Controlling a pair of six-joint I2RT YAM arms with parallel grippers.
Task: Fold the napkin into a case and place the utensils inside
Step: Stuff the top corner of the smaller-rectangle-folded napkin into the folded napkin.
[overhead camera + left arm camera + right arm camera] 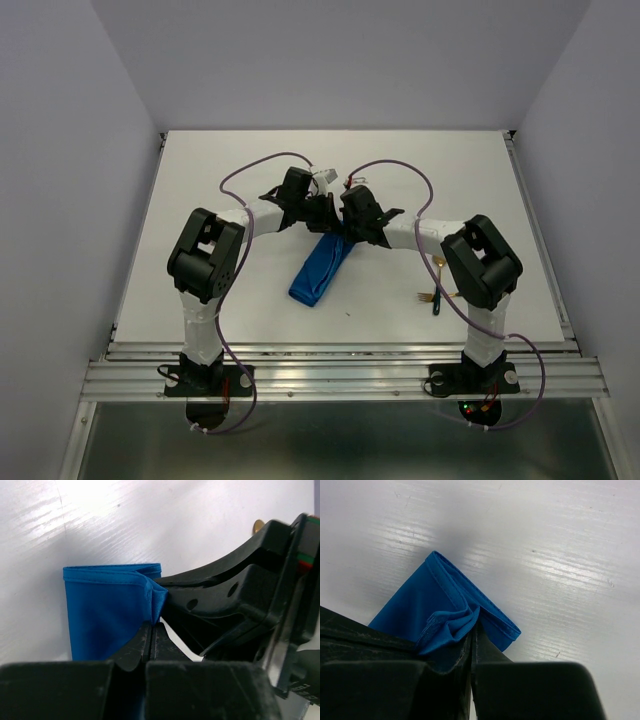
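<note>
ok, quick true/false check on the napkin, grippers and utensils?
1. The left gripper and right gripper are both shut on the napkin. True.
2. The utensils are inside the napkin. False: they lie on the table beside the right arm.
3. The napkin lies spread open. False: it is folded into a narrow strip.
4. Both grippers pinch the napkin's far end. True.

White table (200, 170), pale lilac walls (340, 60), aluminium rail (340, 375).
</note>
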